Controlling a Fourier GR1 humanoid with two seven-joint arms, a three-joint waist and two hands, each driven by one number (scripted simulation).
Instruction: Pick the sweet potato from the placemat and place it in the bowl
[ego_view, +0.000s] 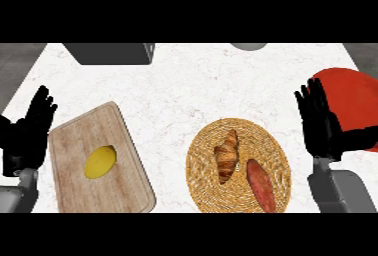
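A reddish-orange sweet potato (261, 186) lies on the right half of a round woven placemat (202, 165), next to a brown croissant (227, 155). A red bowl (357, 90) sits at the counter's right edge, partly hidden behind my right hand (319, 125). That hand is open with its fingers pointing up, to the right of the placemat and apart from the sweet potato. My left hand (29, 131) is open too, fingers up, at the far left beside the cutting board.
A wooden cutting board (74, 145) with a yellow lemon (100, 162) on it lies at the left. A grey box (111, 53) stands at the counter's far edge, and a grey round object (249, 46) shows at the top.
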